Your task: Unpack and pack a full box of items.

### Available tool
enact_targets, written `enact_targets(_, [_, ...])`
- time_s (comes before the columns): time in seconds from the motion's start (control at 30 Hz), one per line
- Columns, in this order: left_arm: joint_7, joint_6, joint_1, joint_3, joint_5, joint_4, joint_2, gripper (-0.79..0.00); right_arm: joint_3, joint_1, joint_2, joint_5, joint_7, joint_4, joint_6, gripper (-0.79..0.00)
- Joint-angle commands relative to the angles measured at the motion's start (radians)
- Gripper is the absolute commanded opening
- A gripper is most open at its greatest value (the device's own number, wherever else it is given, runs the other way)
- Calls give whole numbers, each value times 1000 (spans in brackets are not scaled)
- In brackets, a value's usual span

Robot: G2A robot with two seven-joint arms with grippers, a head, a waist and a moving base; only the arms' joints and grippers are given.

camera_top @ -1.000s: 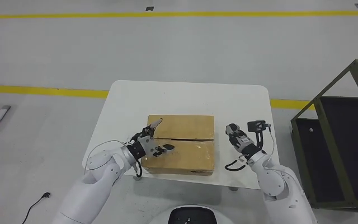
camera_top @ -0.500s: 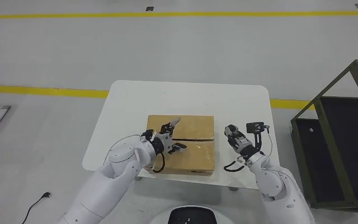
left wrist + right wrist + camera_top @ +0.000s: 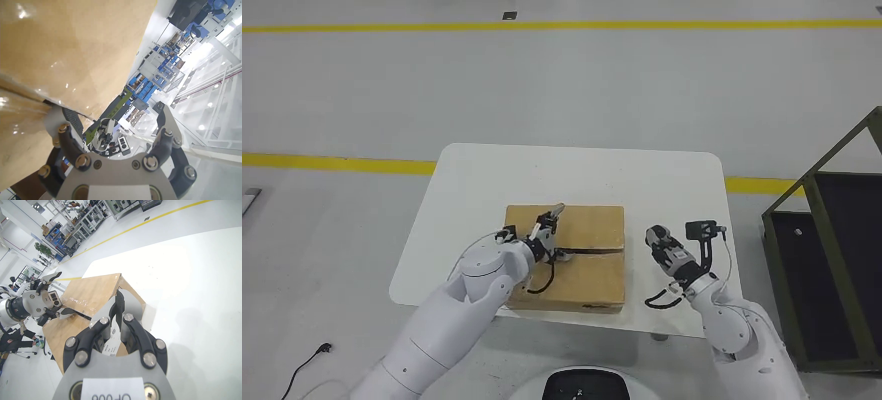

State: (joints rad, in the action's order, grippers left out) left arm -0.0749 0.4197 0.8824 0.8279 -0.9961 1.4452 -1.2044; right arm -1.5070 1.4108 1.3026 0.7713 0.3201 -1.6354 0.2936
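Box point(image 3: 567, 270): brown cardboard, closed, lying flat near the middle of the white table point(image 3: 672, 180), nearer my side than the far edge. The two top flaps meet along a seam point(image 3: 592, 251) that runs across the box from my left to my right. Glossy clear tape catches the light along it, and a thin dark gap shows between the flap edges. I cannot see the contents with the flaps down.

Left gripper point(image 3: 552, 232): spread wide, grasping nothing. It is over the left part of the box top. The lower finger point(image 3: 65, 311) sits in the seam gap, with its ribbed pad against the edge of the far flap point(image 3: 587, 225). The upper finger point(image 3: 52, 276) stands in the air above that flap and touches nothing. The near flap point(image 3: 582, 282) lies level below my wrist.

Right gripper point(image 3: 656, 238): clenched, pads pressed together, nothing between them. It hovers over bare table just beside the right side of the box, apart from it, with the fingertips aimed toward the box. In the right wrist view a white label point(image 3: 111, 344) shows on that side wall, behind my closed fingers.

Surroundings: a yellow line point(image 3: 332, 161) runs along the floor beyond the table. A green rack point(image 3: 815, 177) stands on the floor to my right, well apart from the table.
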Motion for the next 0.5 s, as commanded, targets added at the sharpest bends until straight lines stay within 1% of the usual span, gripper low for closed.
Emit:
enact_targets(0.0, [-1,-17,-1,-2,41,-3,-2,-296,3,-6,-1,-1,4,2,-1,-785])
enact_targets(0.03, [-1,-26,-3,-3,71,-2,-3,-508,5,-9,-1,-1,6,2,0,-785])
enact_targets(0.1, [9,-41,-2,-1,108,-3,-4,-785,9,-14,-2,-3,8,7,-1,-785])
enact_targets(0.27, [46,-55,5,12,172,-1,-4,-785,21,-30,-4,-7,16,19,1,-785])
enact_targets(0.47, [94,-47,14,34,197,-2,-6,-785,39,-43,-6,-10,17,28,-3,-785])
